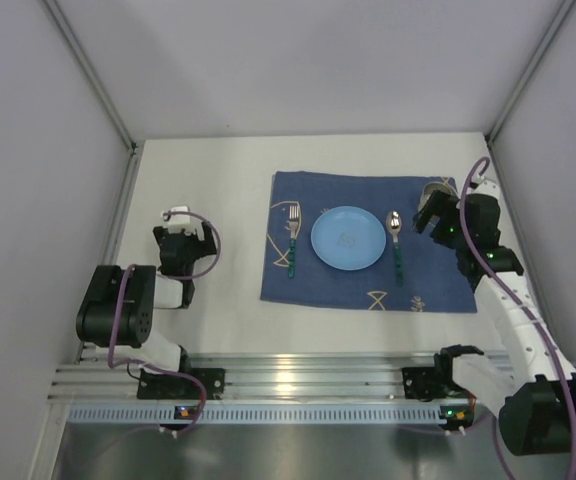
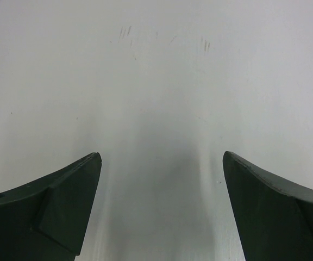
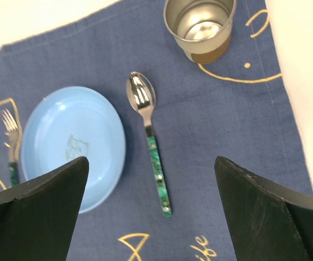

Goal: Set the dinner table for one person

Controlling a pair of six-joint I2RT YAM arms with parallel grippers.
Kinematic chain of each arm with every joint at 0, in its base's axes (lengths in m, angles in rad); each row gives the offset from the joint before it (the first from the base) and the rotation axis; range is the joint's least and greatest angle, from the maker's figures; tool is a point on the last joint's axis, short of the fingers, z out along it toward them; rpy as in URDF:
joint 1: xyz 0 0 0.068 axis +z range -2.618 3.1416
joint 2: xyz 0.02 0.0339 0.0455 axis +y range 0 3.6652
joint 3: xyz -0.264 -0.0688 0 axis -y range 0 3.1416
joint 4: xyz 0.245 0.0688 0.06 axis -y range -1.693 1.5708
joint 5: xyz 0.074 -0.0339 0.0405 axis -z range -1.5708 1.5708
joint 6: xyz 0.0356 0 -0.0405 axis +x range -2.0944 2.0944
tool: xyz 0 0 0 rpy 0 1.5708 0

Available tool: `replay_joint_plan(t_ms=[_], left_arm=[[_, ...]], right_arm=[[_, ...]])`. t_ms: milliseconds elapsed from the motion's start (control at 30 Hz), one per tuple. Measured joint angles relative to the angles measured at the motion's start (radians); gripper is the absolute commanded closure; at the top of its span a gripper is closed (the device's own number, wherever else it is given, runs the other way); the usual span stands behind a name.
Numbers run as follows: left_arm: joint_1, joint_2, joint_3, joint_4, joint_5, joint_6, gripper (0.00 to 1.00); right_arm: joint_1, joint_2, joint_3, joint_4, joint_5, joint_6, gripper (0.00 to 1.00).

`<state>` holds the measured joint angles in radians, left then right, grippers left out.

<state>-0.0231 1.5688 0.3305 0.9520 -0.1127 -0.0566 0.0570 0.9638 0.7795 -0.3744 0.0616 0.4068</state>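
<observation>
The white dinner table (image 1: 203, 175) carries a dark blue fish-print cloth (image 1: 423, 270). On the cloth lie a light blue plate (image 1: 348, 238), a green-handled fork (image 1: 293, 240) to its left and a green-handled spoon (image 1: 396, 245) to its right. A metal cup (image 1: 433, 190) stands upright at the cloth's far right corner. My right gripper (image 1: 430, 215) hovers open and empty just near of the cup; its wrist view shows the cup (image 3: 200, 24), spoon (image 3: 148, 136), plate (image 3: 72, 147) and fork (image 3: 10, 136). My left gripper (image 1: 180, 222) is open and empty over bare table (image 2: 156, 81).
A ribbed aluminium rail (image 1: 288, 385) runs along the near edge with both arm bases on it. Grey walls close the table on the left, back and right. The cloth's right edge (image 3: 287, 109) lies close to the right wall.
</observation>
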Motion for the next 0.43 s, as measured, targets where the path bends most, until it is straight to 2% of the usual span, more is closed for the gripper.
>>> replay_joint_plan(t_ms=[233,433], left_arm=[[0.001,0.0,0.0,0.042,0.009,0.0,0.01],[0.001,0.0,0.0,0.043,0.012,0.0,0.01]], right_arm=[[0.002,0.138,0.093,0.119,-0.04,0.07,0.0],[0.005,0.146,0.103,0.235,-0.012,0.082,0.0]])
